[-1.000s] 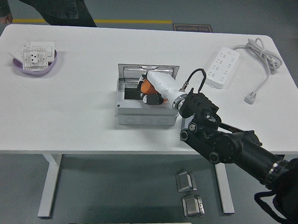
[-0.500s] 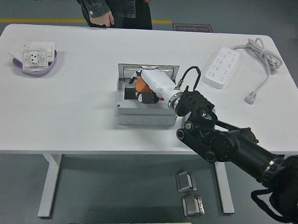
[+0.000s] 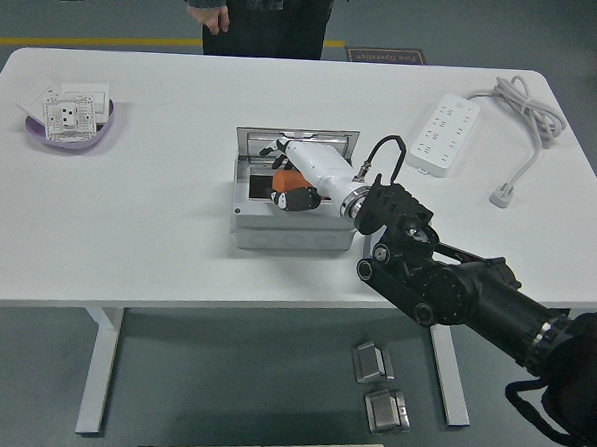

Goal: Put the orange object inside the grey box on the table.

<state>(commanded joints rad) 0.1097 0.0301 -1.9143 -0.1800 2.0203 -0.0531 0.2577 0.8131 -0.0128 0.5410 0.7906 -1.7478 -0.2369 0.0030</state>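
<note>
A grey metal box [image 3: 288, 231] sits mid-table with its lid [image 3: 298, 136] folded open at the back. My right hand [image 3: 288, 188], on a white wrist and black arm coming from the lower right, reaches down into the box. Its black fingers [image 3: 280, 199] are spread open at the orange object [image 3: 293, 183], which lies low inside the box's opening. The hand and wrist hide part of the object and the box's interior. My left arm does not appear.
A purple bowl [image 3: 71, 131] holding white socket plates sits at the far left. A white power strip [image 3: 445, 134] with a coiled cable [image 3: 530, 110] lies at the far right. A person [image 3: 260, 11] stands at the far edge, hands off the table.
My right hand has shifted slightly inside the box, and the orange object now sits lower and flatter. The person has walked right along the far side.
</note>
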